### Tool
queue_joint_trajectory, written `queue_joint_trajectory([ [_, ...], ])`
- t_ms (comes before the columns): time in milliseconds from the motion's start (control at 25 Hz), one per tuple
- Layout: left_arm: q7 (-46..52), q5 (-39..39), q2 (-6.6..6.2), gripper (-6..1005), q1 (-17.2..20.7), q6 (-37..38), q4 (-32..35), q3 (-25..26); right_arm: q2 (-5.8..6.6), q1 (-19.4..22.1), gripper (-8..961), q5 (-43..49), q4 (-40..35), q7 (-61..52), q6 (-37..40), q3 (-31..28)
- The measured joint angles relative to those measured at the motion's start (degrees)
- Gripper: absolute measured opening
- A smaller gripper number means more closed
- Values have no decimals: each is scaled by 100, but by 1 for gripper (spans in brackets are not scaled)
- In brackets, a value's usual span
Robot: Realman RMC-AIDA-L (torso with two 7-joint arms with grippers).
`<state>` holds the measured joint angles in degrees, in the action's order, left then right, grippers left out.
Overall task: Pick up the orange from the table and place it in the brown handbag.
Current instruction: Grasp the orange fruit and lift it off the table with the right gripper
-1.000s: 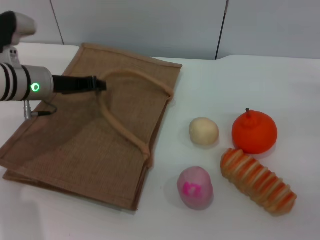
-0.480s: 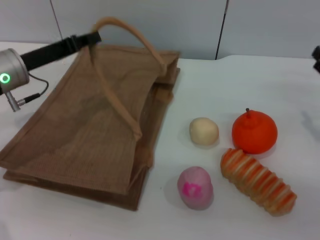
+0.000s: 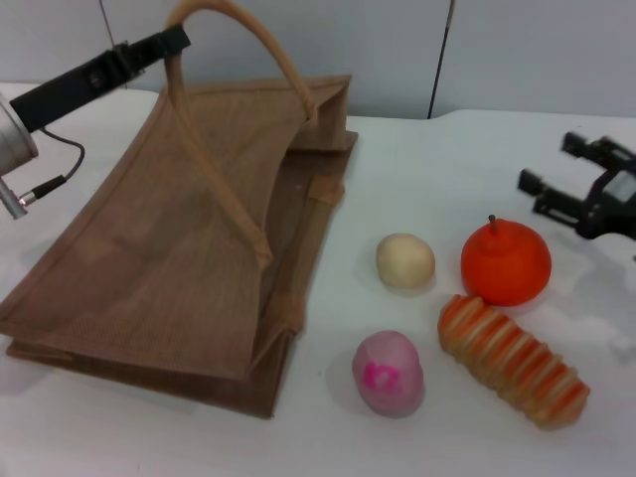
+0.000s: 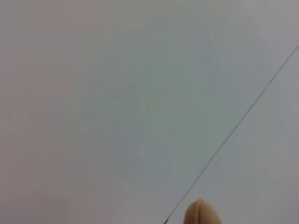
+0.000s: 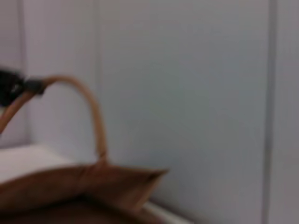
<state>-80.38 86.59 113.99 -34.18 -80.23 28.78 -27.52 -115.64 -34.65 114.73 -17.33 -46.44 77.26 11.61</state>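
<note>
Head view: left gripper [image 3: 171, 42] pinching rope handle [image 3: 260, 45] of brown handbag [image 3: 189, 248], holding it up off table [image 3: 417, 159], bag mouth gaping toward orange [image 3: 506, 262]. Orange sitting on table, right of bag, bread [image 3: 513, 359] touching its near side, cream ball [image 3: 405, 260] between it and bag, pink ball [image 3: 388, 373] nearer. Right gripper [image 3: 564, 181] hovering just beyond orange, fingers spread, holding nothing.
Left wrist view: only wall, handle tip [image 4: 202, 213] showing.
Right wrist view: bag [image 5: 79, 189], raised handle [image 5: 91, 109], left gripper [image 5: 11, 88] on it.
</note>
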Motion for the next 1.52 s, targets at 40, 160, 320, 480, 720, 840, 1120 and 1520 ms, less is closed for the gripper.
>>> queue_joint_trajectory([
  [40,-33,71,0,124,17,-59,-2,2,7,-68,795,195,0,-55,-17,1],
  [160,-93,228,0,124,56,-239,-5,3,4,-238,795,690,-2,-191,-68,3],
  [320,-103,335,-1,124,90,-402,-5,3,9,-405,794,1231,-8,-440,-79,5],
  [480,-102,382,-13,124,111,-511,-5,48,11,-481,794,1649,-84,-659,-107,8],
  [720,-96,392,-23,124,119,-629,-4,145,1,-502,794,1739,-129,-738,-286,14],
  [840,-100,394,-25,124,121,-634,-4,148,3,-510,794,1829,-132,-745,-308,17],
  [1120,-107,394,-26,124,123,-651,-4,145,1,-575,793,2105,-134,-937,-607,16],
  [1520,-109,394,-27,125,123,-651,-4,142,-10,-605,677,2112,-125,-946,-625,12],
])
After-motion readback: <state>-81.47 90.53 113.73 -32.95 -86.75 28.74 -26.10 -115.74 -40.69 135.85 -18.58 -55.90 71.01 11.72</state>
